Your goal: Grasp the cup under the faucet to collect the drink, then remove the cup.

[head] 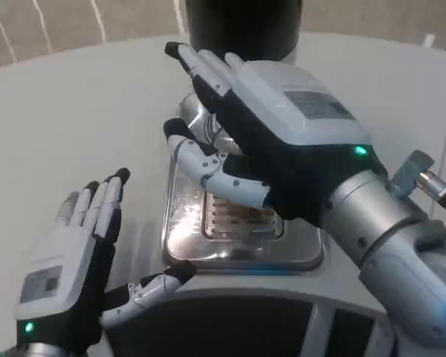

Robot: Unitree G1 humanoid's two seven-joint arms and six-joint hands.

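Left hand [67, 253], nearest the camera, hovers low over the white desk [74, 119] with its fingers straight and a little apart, thumb stretched out sideways toward the shiny metal drip tray [297, 249]; it holds nothing and appears to be waiting. Just beyond its thumb sits that tray, a rounded steel rectangle with a slotted grate [234, 217] in its middle, catching bright reflections. Above the tray reaches the right hand [271, 126], palm turned down and inward, its fingers [201, 63] stretched forward toward the dispenser and its thumb [208, 167] curled underneath. Whether this hand grips anything cannot be told, because its broad white back covers the spot beneath it. A sliver of rounded, silvery surface [189, 111] peeks out at the far left edge of that hand; it may be the cup or part of the tray, and too little shows to say. If the cup stands under the faucet, it is hidden below the right palm. Farthest away, behind the right fingertips, rises the dark cylindrical body of the drink dispenser [241, 22]. Judging by this pose, the step in hand is the reach or grasp at the faucet. The next move likely calls for closing firmly around the cup and keeping it upright.
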